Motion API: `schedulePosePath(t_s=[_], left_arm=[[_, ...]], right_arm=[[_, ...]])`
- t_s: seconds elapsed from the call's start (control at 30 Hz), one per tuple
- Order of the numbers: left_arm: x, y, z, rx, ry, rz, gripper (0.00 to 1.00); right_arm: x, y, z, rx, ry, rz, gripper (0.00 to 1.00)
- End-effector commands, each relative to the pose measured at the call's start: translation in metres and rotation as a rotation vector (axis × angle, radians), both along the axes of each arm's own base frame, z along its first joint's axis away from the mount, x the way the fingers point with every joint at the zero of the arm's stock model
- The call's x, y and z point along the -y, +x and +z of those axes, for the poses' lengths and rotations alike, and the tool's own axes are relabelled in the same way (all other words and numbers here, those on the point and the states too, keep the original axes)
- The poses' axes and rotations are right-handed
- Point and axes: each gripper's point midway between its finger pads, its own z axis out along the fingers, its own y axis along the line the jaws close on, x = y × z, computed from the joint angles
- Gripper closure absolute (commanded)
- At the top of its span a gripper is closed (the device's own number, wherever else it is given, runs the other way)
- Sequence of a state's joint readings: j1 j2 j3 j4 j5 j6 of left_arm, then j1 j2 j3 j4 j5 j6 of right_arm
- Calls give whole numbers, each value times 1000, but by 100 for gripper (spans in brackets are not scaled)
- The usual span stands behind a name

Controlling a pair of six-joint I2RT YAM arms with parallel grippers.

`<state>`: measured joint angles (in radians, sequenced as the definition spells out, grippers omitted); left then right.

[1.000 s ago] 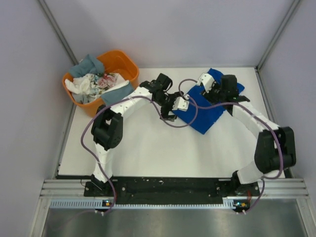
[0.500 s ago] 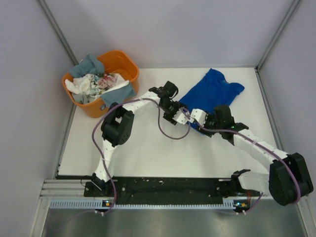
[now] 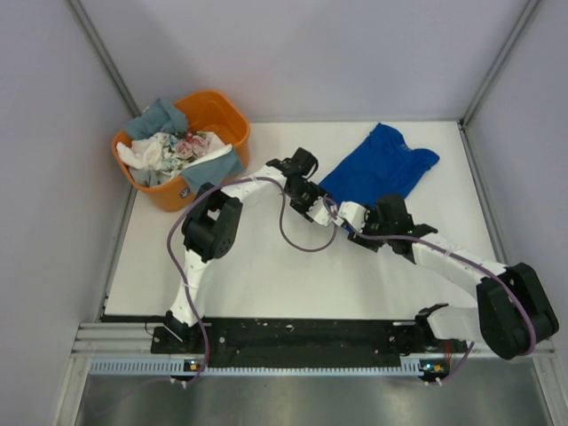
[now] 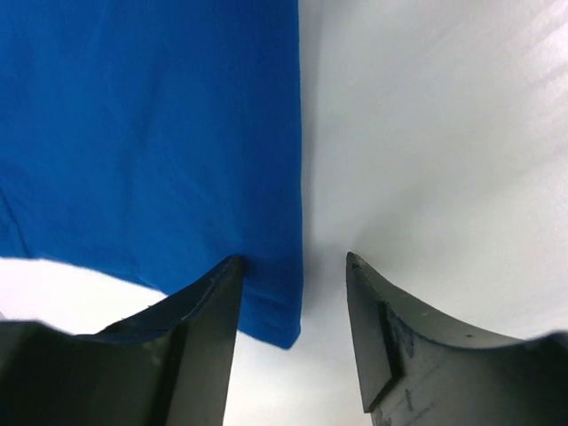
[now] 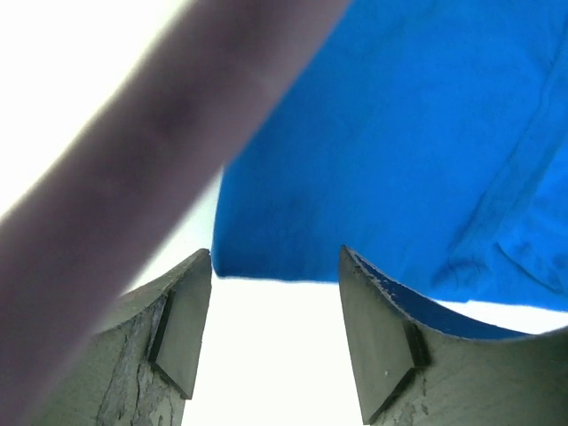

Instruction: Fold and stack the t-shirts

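A royal blue t-shirt (image 3: 382, 164) lies spread on the white table (image 3: 266, 266), right of centre toward the back. My left gripper (image 3: 321, 204) is open at the shirt's near left corner. In the left wrist view the hem corner (image 4: 275, 311) lies between my open fingers (image 4: 293, 257). My right gripper (image 3: 353, 216) is open and empty just right of the left one. In the right wrist view the shirt's edge (image 5: 399, 133) lies just beyond the fingertips of that gripper (image 5: 275, 252). No lettering shows on the shirt.
An orange tub (image 3: 222, 108) stands at the back left, holding grey-blue (image 3: 160, 115), white and floral (image 3: 173, 146) shirts. A purple cable (image 5: 160, 151) crosses the right wrist view. Grey walls enclose the table on three sides.
The blue shirt stayed spread out. My right gripper came from over the shirt to its near corner. My left gripper shifted slightly nearer.
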<state>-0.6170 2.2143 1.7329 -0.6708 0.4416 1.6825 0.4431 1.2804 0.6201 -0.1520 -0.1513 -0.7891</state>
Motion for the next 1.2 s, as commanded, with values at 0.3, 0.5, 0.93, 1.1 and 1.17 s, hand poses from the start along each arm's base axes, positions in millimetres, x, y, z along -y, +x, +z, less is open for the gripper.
schedulePosePath(t_s=[0.3,0.5,0.93,1.1,1.17], left_arm=[[-6,17,-8,66,20,73,100],[-19,4,-1,13,8,144,100],[-36,-34,8,-157,3,170,100],[-36,-39,11,-176,0,163,100],[-37,-40,11,-181,4,165,100]], right_arm=[[16,-15,39,101,0,36,39],[34,-1,89,231,110,-42,25],[-51,-39,27,74,123,306,18],[-62,-28,0,82,42,313,23],[-57,-25,-12,71,4,294,24]])
